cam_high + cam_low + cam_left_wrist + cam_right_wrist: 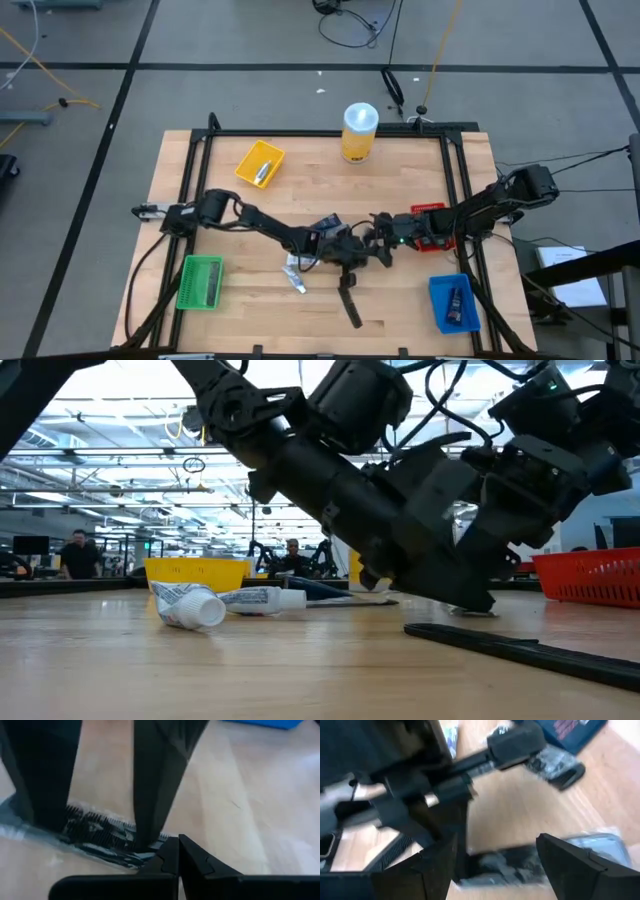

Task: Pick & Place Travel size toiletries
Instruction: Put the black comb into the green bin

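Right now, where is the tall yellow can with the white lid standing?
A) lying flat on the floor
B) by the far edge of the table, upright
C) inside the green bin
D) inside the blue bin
B: in the high view the yellow canister stands upright near the table's far edge, apart from the green bin and the blue bin.
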